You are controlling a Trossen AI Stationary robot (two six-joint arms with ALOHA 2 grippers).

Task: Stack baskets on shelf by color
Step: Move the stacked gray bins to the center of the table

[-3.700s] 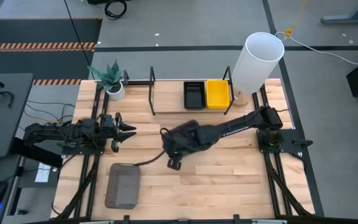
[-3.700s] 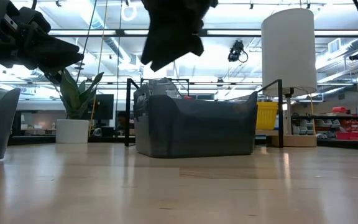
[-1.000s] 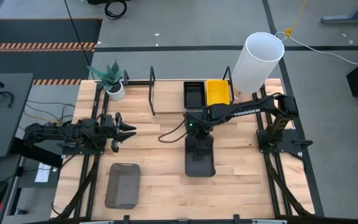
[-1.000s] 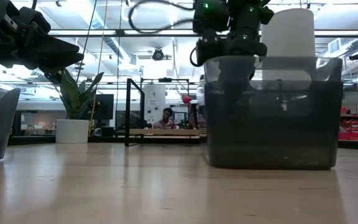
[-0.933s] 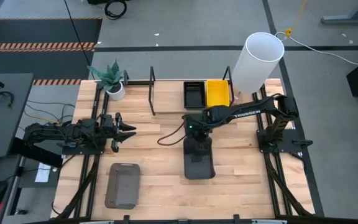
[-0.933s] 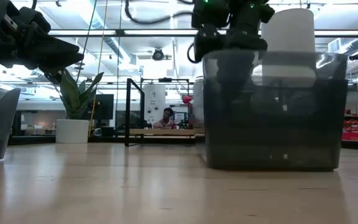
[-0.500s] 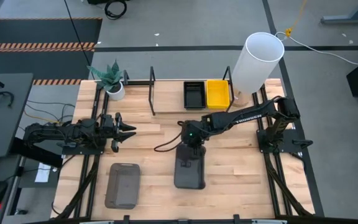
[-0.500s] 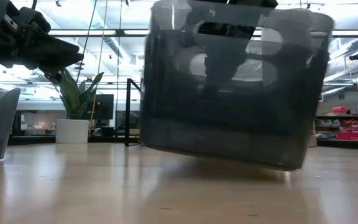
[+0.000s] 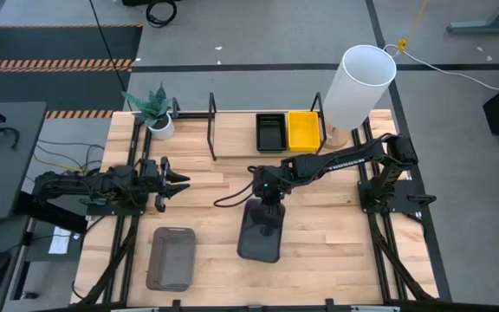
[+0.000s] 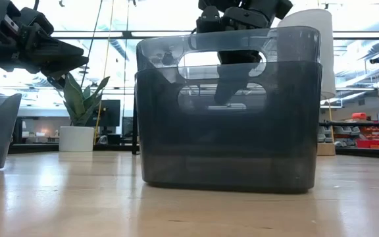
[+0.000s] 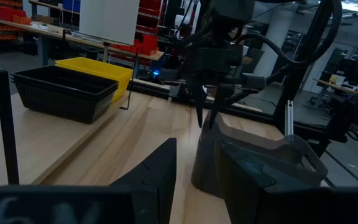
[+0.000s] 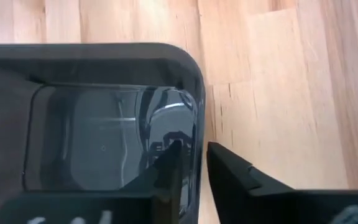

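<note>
- Three smoky-grey baskets sit on the worktop (image 9: 319, 251): two nested together near the middle, under the right gripper (image 9: 268, 201), and another (image 9: 171, 258) nearer the front left, well apart from them.
- Seen from table height, the middle baskets are translucent dark grey, with tall walls, rounded corners and an oval handle slot near each rim. The lower one's base rests flat on the wood.
- Right gripper's fingers (image 12: 229, 168) straddle the stack's end wall at the rim, one inside and one outside, slightly spread; whether they pinch the wall I cannot tell.
- Small black perforated basket (image 9: 271, 132) and small bright yellow basket (image 9: 303, 130) stand side by side, touching, on the shelf (image 9: 232, 139) at the back of the worktop.
- Left gripper (image 9: 173, 180) hovers over the left side of the worktop, its fingers parted and holding nothing.
- White cylinder (image 9: 358, 82) stands at the shelf's right end, and a potted plant (image 9: 154, 111) at the back left corner.
</note>
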